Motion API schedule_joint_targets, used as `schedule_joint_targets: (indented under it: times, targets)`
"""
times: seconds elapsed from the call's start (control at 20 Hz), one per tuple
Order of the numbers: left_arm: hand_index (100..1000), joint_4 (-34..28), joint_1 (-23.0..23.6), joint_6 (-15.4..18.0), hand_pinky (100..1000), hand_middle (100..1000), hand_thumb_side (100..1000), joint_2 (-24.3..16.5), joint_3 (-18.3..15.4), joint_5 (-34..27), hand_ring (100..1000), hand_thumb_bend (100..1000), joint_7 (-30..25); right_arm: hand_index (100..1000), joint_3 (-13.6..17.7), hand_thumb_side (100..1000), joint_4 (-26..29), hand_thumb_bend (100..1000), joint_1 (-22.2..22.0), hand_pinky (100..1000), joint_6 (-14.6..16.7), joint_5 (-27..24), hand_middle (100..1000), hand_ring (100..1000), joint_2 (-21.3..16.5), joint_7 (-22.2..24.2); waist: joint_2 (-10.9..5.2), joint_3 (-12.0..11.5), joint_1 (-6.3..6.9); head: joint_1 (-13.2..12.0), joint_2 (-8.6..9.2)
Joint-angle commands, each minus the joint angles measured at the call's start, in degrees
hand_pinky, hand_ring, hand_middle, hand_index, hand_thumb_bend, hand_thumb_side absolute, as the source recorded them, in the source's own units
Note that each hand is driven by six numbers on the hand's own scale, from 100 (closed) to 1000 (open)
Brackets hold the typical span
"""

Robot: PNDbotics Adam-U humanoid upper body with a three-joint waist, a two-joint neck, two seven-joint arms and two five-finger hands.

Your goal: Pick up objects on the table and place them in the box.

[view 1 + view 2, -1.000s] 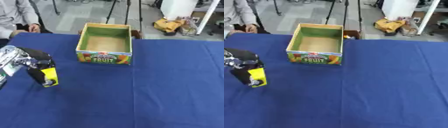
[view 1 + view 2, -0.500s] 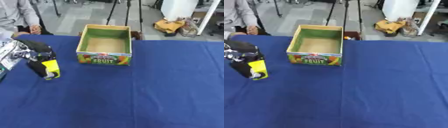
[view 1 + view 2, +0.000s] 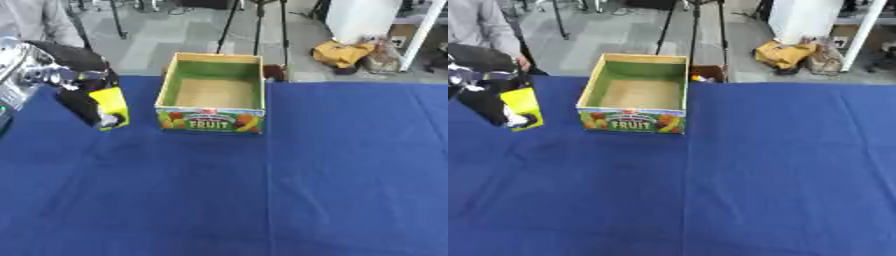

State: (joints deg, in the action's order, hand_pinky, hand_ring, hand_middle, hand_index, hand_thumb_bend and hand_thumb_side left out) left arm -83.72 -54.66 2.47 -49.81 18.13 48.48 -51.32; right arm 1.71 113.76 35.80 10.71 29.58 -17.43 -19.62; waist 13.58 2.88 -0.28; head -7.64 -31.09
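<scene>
The left robot hand [image 3: 77,85] hangs above the left side of the counter [image 3: 350,170], its dark fingers curled around a small yellow pack [image 3: 109,107] with a dark mark near its lower end. The pack sits tilted in the grasp, its lower corner pointing down and toward the box, and it is clear of the blue cloth beneath. No right robot hand shows in either view.

Just to the right of the pack stands the box [image 3: 213,119], an open cardboard carton with a green inside, a bare brown floor and "FRUIT" printed on the front wall. It is upright and looks empty. The pack is near the box's left wall but outside it, well above the height of the rim.

From where I stand, the carry looks about half done: the pack is lifted and close, but not yet over the opening. The risk lies in that left wall. If the robot hand sinks too soon on the way across, the low corner of the pack could catch the rim and either shove the light carton across the cloth or knock the pack out of the fingers. The tilt is a second worry; let go too early, it could land on the rim and tumble outside.
</scene>
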Motion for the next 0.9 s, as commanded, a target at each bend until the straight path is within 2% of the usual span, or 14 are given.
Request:
schedule_joint_targets:
  times: [0.05, 0.35, 0.6, 0.9]
  targets:
    - [572, 1.5, -3.5, -0.1, 337, 380, 645, 0.8, -1.3, 1.0, 411, 100, 0.1, 866, 0.0, 978, 0.8, 100, 0.7, 772, 0.3, -0.3, 744, 854, -1.3, 0.2, -1.23, 0.2, 0.31, -0.5, 0.37]
    - [555, 7.7, -9.5, -0.8, 317, 365, 648, 5.7, -2.8, 3.4, 394, 100, 2.7, 866, -0.1, 978, 0.8, 100, 1.3, 772, 0.4, -0.3, 743, 854, -1.3, 0.3, -0.62, 1.2, 0.67, -1.4, 1.23]
    - [550, 10.8, -11.0, -0.3, 309, 359, 646, 7.2, -3.2, 4.5, 386, 100, 4.5, 866, -0.1, 978, 0.8, 100, 1.4, 771, 0.5, -0.4, 742, 855, -1.4, 0.3, -0.42, 1.4, 0.77, -1.6, 1.53]
    - [542, 17.1, -16.6, -3.1, 299, 351, 643, 12.7, -5.9, 8.2, 376, 100, 8.3, 866, -0.3, 979, 0.8, 100, 2.9, 771, 0.9, -0.5, 741, 855, -1.3, 0.5, 1.90, 3.8, 1.77, -3.4, 4.05]
